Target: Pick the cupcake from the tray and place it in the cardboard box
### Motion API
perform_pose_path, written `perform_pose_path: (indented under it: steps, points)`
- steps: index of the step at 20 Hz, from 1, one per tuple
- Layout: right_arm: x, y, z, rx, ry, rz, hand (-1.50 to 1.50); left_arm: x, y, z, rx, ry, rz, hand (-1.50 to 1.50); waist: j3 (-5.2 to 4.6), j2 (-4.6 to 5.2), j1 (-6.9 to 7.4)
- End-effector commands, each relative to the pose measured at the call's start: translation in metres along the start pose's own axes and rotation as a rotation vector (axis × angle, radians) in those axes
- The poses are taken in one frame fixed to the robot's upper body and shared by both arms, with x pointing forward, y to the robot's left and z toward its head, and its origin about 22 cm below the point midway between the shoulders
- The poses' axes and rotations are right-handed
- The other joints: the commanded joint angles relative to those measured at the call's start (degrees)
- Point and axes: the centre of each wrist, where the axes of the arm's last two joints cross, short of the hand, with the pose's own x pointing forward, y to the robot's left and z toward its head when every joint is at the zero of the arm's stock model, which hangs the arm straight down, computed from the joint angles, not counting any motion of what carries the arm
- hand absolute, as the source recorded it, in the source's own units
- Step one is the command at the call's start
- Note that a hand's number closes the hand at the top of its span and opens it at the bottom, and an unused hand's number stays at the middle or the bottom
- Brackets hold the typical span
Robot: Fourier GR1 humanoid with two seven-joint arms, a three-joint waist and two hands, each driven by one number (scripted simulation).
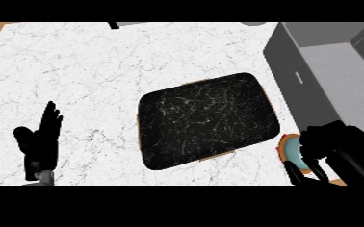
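The black tray (pixel 206 120) with a thin wooden rim lies tilted in the middle of the white counter, and nothing rests on it. The cupcake (pixel 291 150), teal with an orange-brown edge, is off the tray, just past its right corner. My right hand (pixel 328 142) is at the lower right with its fingers curled round the cupcake and hides most of it. A thin brown sliver (pixel 341 182) under that hand is part of the cupcake's edge. My left hand (pixel 39 142) rests open at the lower left, fingers up.
The counter (pixel 85 67) ends at the right against an open grey box with a lighter grey inside. Small dark and grey items (pixel 113 25) peek in at the counter's far edge.
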Motion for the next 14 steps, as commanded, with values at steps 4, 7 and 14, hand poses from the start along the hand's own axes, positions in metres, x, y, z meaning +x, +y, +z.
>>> perform_pose_path:
  steps: [4, 7, 14]
  points:
    - [-0.034, -0.071, 0.041, -0.125, 0.045, 0.044, 1.5, 0.0, 0.007, 0.007, -0.02, -0.021, -0.001, 0.0, 0.11, 0.75, 1.86]
    - [-0.057, -0.106, 0.056, -0.21, 0.078, 0.015, 1.5, 0.005, -0.002, 0.006, -0.04, -0.021, 0.005, 0.0, 0.06, 1.07, 3.05]
    - [-0.116, -0.171, 0.12, -0.27, 0.149, -0.075, 1.5, 0.026, -0.034, -0.005, -0.133, -0.065, -0.003, 0.0, -0.1, 2.15, 8.16]
